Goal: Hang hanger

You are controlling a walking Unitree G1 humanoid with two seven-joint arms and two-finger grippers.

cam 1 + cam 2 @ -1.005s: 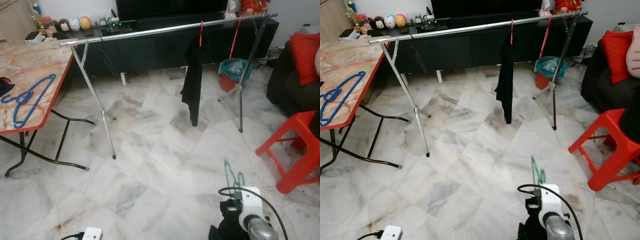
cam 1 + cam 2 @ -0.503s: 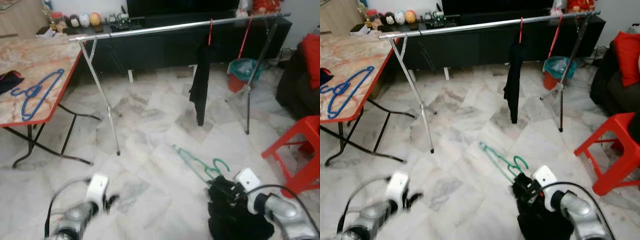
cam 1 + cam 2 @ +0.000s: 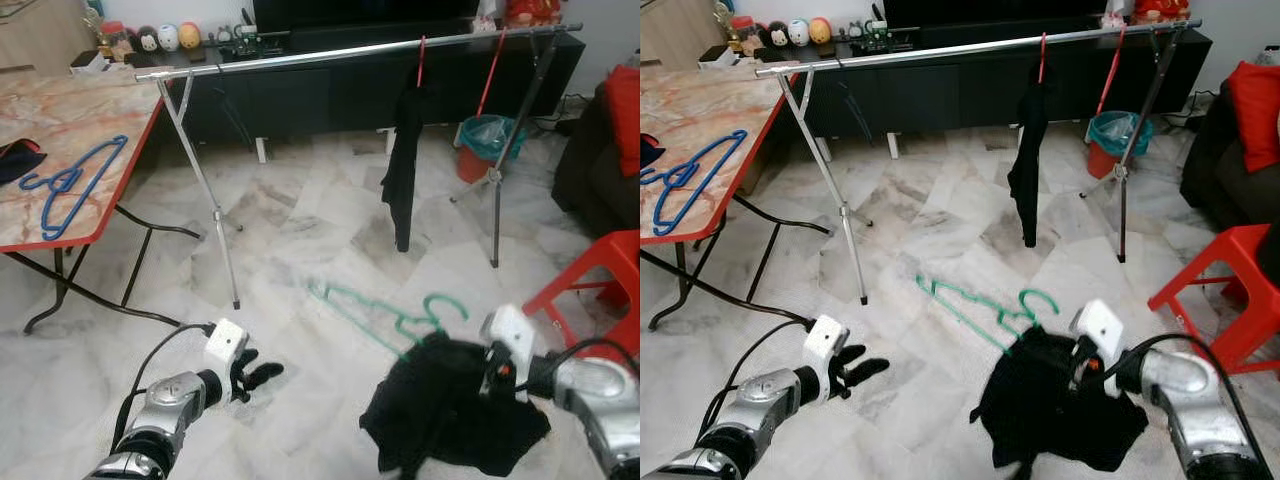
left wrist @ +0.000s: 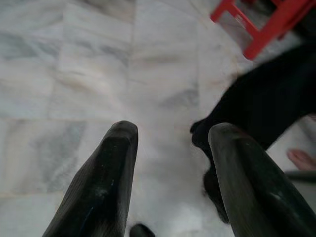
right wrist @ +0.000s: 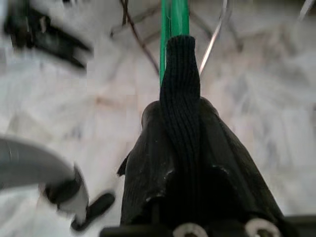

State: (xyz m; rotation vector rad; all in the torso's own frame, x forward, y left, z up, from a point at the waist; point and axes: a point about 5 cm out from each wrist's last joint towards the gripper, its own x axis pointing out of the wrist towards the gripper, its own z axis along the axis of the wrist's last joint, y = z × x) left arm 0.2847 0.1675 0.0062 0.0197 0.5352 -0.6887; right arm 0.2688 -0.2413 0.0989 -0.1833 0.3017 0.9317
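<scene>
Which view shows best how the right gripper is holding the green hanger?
The right wrist view: the right gripper is shut on the green hanger and a fold of the black garment. The eye views show hanger and garment whole but blurred, with the grip hidden. The left wrist view catches just the garment's edge.

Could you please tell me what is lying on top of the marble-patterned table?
On the table lie a blue hanger and, at the picture's left edge, part of a dark cloth; the frame's edge cuts off the rest. Small figurines stand on the cabinet beyond, not on the table.
</scene>
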